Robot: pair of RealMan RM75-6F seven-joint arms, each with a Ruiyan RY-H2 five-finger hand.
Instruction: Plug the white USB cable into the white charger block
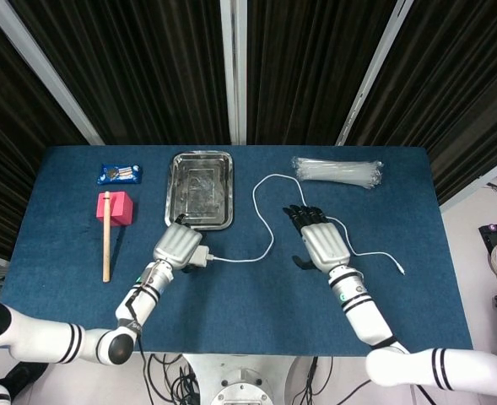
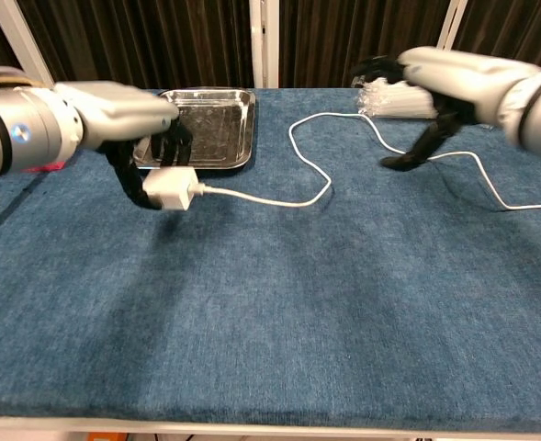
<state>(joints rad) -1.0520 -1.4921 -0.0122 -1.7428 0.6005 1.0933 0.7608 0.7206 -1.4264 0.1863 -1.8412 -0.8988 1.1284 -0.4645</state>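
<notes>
**Cable seated in the charger, my left hand holding the block**

My left hand's fingers (image 2: 141, 188) curl around the small white cube-shaped charger block (image 2: 170, 190), gripping it just above the blue cloth-covered table (image 2: 279, 312); the thin white USB cable (image 2: 252, 197) runs out of the block's side, so I judge the plug is in; outward from there, my left hand (image 1: 178, 245) sits just in front of the shiny rectangular metal tray (image 1: 201, 189); my right hand (image 1: 321, 241) hangs over the right half of the table, fingers spread wide and holding nothing; the cable loops from the block past that hand and trails off to its free end near the right edge; a clear plastic bundle of straws (image 1: 337, 171) lies at the back; a pink foam block (image 1: 116, 207) with a wooden stick (image 1: 106, 240) lies far left, beside a small blue snack packet (image 1: 118, 174).

What could go wrong, as I judge it: my open right hand hangs close over the slack, so a careless sweep could snag it and tug the plug loose; setting the block down carelessly could tip it onto the connector and strain it.
</notes>
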